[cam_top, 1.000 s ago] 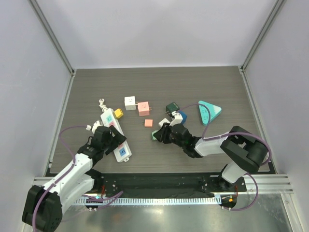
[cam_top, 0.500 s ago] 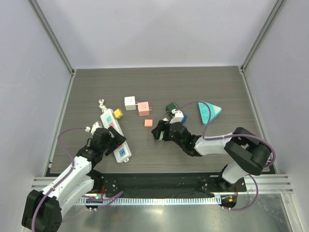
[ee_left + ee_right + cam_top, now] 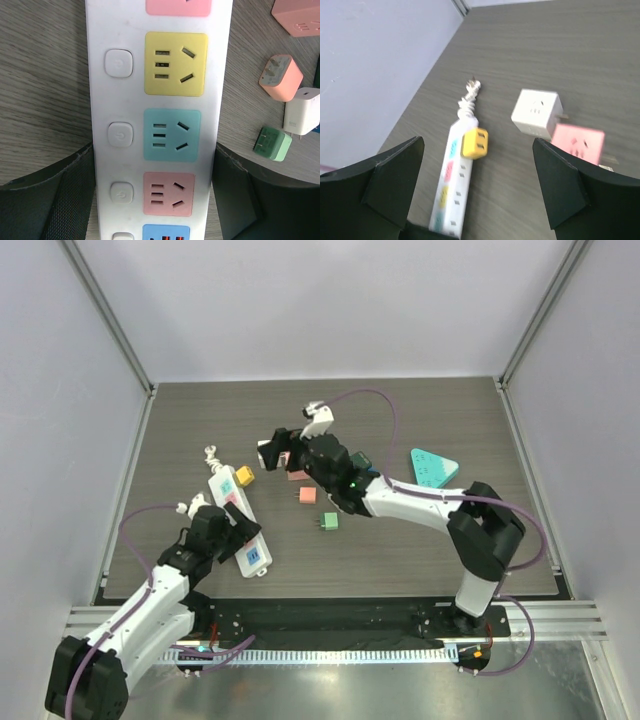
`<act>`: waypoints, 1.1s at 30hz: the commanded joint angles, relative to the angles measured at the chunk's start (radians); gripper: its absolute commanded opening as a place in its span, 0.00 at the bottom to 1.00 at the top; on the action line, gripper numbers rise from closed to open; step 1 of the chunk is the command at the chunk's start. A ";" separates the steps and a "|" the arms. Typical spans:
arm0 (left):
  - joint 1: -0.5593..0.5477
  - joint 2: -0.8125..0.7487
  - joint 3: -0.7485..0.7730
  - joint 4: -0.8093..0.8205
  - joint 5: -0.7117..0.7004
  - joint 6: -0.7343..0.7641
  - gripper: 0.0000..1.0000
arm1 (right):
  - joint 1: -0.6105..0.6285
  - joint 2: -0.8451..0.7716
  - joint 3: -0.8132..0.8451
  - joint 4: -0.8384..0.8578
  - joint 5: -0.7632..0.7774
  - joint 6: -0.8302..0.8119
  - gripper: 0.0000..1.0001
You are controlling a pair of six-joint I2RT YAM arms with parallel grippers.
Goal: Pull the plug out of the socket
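Power strip (image 3: 252,556): flat on counter (image 3: 470,415), left side. Yellow plug (image 3: 245,476): seated in a far-end socket. Left fingers (image 3: 60,200): clamped across strip. Right fingers (image 3: 395,170): wide apart, empty, near plug.

The power strip (image 3: 250,552) lies on the tabletop (image 3: 200,420), with a plug (image 3: 244,476) seated near its far end. Right of the strip lie a small plug (image 3: 307,494) and, in front of it, a second plug (image 3: 328,523). Farther right is a triangular adapter (image 3: 433,468).
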 commanded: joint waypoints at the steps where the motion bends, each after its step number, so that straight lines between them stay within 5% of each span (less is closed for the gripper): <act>1: 0.004 -0.015 -0.030 -0.063 0.032 0.000 0.00 | 0.004 0.094 0.177 -0.039 -0.026 -0.090 0.96; 23: 0.004 0.008 -0.024 -0.058 0.046 -0.011 0.00 | 0.004 0.343 0.276 0.053 -0.362 -0.040 0.99; 33: 0.004 -0.016 -0.033 -0.072 0.052 -0.017 0.00 | -0.008 0.462 0.395 -0.016 -0.427 0.042 0.92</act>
